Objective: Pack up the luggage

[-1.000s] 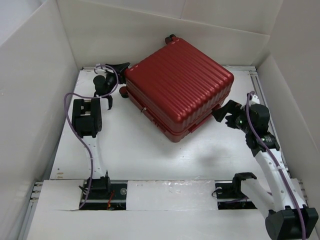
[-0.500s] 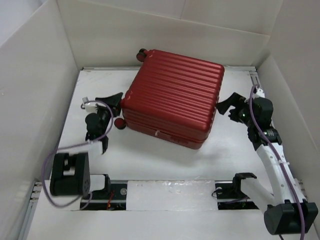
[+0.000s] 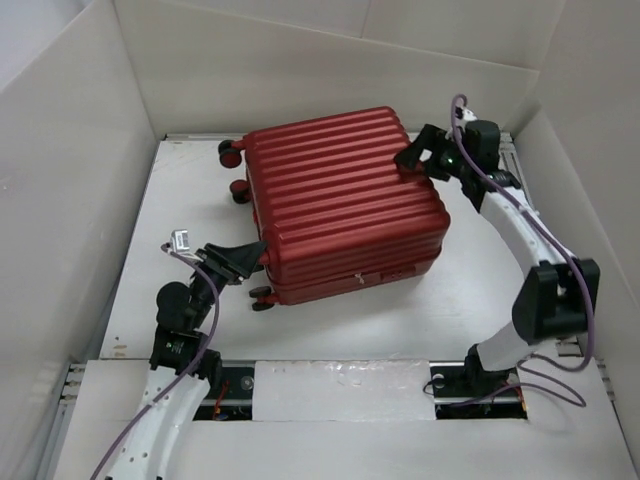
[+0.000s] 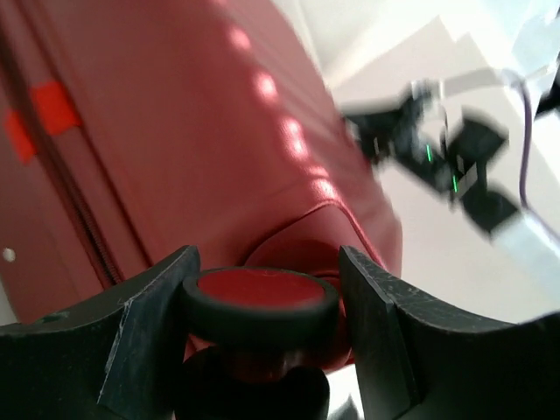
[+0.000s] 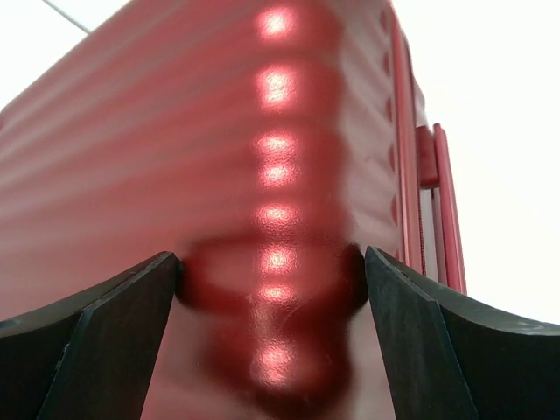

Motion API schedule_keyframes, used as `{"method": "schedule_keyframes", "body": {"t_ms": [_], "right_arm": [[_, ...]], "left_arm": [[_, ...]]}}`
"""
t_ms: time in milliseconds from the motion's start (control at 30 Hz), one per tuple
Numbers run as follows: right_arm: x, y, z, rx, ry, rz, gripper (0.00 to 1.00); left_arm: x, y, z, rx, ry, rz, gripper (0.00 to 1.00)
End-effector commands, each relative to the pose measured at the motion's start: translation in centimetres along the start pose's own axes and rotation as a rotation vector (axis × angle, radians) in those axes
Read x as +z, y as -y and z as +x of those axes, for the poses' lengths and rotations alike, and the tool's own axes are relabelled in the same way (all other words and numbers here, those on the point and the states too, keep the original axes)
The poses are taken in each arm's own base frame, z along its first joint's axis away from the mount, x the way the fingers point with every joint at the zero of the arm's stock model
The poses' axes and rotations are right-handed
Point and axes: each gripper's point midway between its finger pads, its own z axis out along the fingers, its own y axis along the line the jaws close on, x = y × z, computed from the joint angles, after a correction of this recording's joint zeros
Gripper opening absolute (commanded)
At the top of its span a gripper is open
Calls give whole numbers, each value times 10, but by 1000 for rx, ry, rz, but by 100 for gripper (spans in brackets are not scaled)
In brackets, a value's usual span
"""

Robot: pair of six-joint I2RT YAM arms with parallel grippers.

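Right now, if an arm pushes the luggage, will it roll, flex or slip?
Likely stiff: the luggage has a ribbed hard shell. Lying flat, wheels out sideways, it should slide, not roll. Glossy shell may prove slippery to grip.

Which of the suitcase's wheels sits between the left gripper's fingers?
The wheel at the luggage's near-left corner; of the other three visible wheels, one sits close by and two sit at its far end, away from the left gripper.

A white table point(image 3: 330, 320) stands enclosed on 3 sides by plain white panel walls point(image 3: 300, 70).
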Motion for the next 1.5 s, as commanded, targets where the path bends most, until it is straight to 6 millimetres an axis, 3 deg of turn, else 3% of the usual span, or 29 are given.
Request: {"method": "schedule_keyframes", "body": {"t_ms": [0, 33, 133, 200, 267, 300, 333, 367, 400, 433, 467, 500, 533, 567, 600, 633, 667, 700, 733, 767, 833, 900, 933, 1033, 1167, 1200, 1267, 1333, 1467], "right_arm": [[27, -99, 31, -43, -175, -322, 91], [27, -118, 7, -57, -138, -361, 91], [45, -128, 6, -66, -199, -360, 91], [37, -149, -21, -136, -142, -381, 89], [26, -155, -39, -179, -83, -330, 70], [1, -166, -58, -209, -11, -319, 35], [-13, -174, -66, -263, 46, -309, 21], [-27, -179, -76, -292, 125, -267, 13], [-34, -172, -64, -314, 133, -236, 7], [-81, -190, -77, -378, 244, -254, 7], [-101, -204, -72, -402, 301, -277, 7], [-96, -177, -47, -396, 291, -184, 9], [-138, -186, -45, -405, 369, -217, 13], [-148, -190, -24, -406, 361, -243, 13], [-154, -181, -12, -378, 372, -221, 13], [-140, -155, 34, -377, 288, -199, 15], [-161, -154, 44, -347, 320, -242, 16], [-165, -156, 62, -337, 319, -283, 18], [-153, -134, 99, -352, 256, -276, 20], [-166, -134, 104, -337, 275, -319, 25], [-165, -124, 132, -307, 218, -354, 30], [-163, -115, 141, -274, 212, -340, 5], [-159, -107, 144, -272, 212, -309, 0], [-143, -100, 170, -302, 128, -298, 0], [-117, -74, 169, -293, 185, -143, 1], [-112, -69, 169, -300, 191, -129, 6], [-100, -68, 165, -319, 194, -137, 33], [-93, -73, 171, -348, 158, -190, 47], [-73, -60, 179, -368, 98, -192, 50]], "left_arm": [[-1, 69, -11, 106, -42, 242, 0], [2, 66, -4, 95, -73, 246, 0], [8, 57, 9, 46, -138, 250, 0], [8, 59, 8, 49, -134, 257, 0], [9, 62, 7, 93, -134, 270, 0], [11, 67, 3, 109, -129, 275, 0], [15, 66, 4, 117, -143, 269, 0], [18, 66, 2, 128, -143, 267, 0], [20, 73, -2, 144, -133, 280, 0], [24, 70, -2, 142, -136, 277, 0], [27, 73, -4, 145, -131, 284, 0], [29, 71, -4, 144, -132, 282, 0], [32, 73, -4, 146, -138, 289, 0], [36, 70, -1, 144, -158, 289, 0], [38, 68, -1, 144, -158, 289, 0], [39, 68, 1, 135, -172, 295, 0], [41, 69, 0, 134, -174, 292, 0], [43, 68, 0, 134, -173, 293, 0], [43, 68, 0, 134, -173, 294, 0], [43, 68, 0, 134, -173, 294, 0], [42, 74, 1, 140, -184, 312, 0], [39, 81, -1, 149, -186, 335, 0], [38, 82, 1, 138, -196, 338, 0], [33, 88, 0, 136, -197, 358, 0], [33, 88, 1, 137, -205, 363, 0], [33, 88, 1, 137, -205, 363, 0], [32, 85, 4, 133, -209, 356, 0], [32, 81, 6, 129, -214, 349, 0], [31, 78, 10, 126, -227, 345, 0]]}}
